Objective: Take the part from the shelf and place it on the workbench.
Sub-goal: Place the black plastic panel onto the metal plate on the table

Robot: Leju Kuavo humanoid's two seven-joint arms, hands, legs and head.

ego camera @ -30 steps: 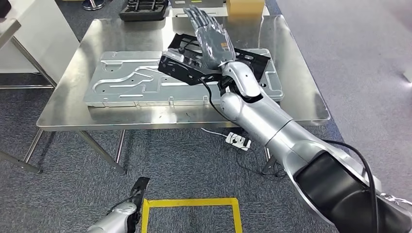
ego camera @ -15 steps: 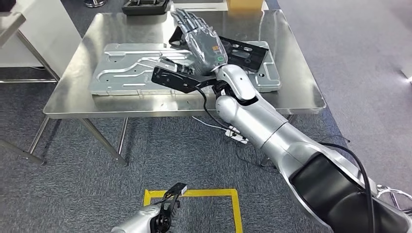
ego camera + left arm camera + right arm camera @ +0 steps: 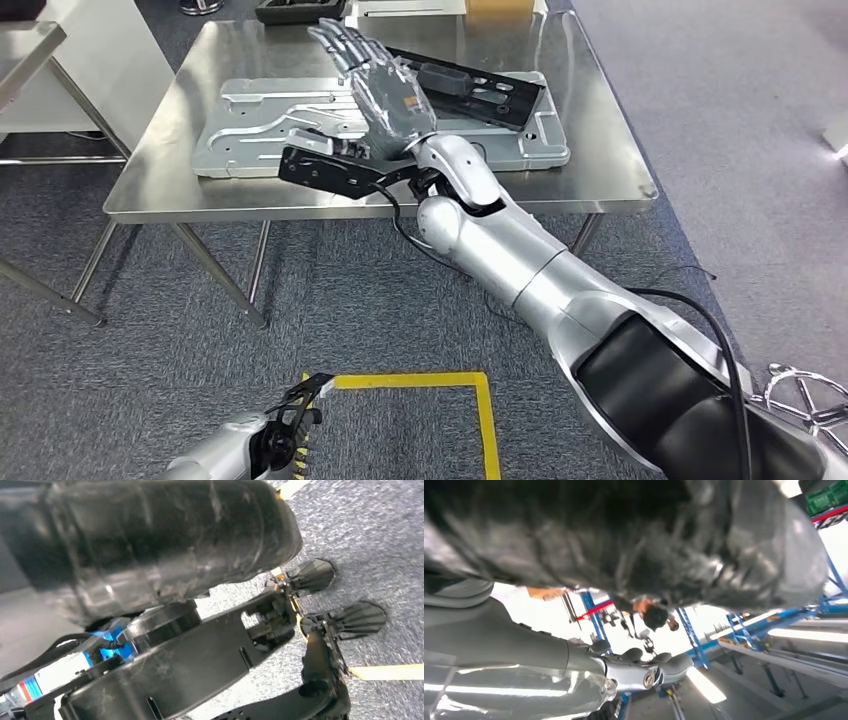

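Observation:
A long black part point(image 3: 480, 85) lies flat on the grey metal plate point(image 3: 270, 120), toward the plate's right end on the steel workbench point(image 3: 600, 150). My right hand point(image 3: 385, 95) hovers over the plate just left of the part, fingers straight and spread, with nothing in it. A black piece point(image 3: 330, 170) with a cable juts sideways from beside its wrist, over the bench's front edge. My left hand point(image 3: 290, 415) hangs low over the carpet; in the left wrist view its dark fingers point(image 3: 325, 625) are apart and hold nothing.
A yellow tape square point(image 3: 410, 381) marks the carpet in front of the bench. Beyond the bench stand a black tray point(image 3: 290, 8) and a cardboard box point(image 3: 500, 5). A white cabinet point(image 3: 100, 70) is at the left. Open carpet lies to the right.
My right hand has slid left off the black part, which stays on the plate. The whole view has shifted, so the camera moved. My left hand swung slightly.

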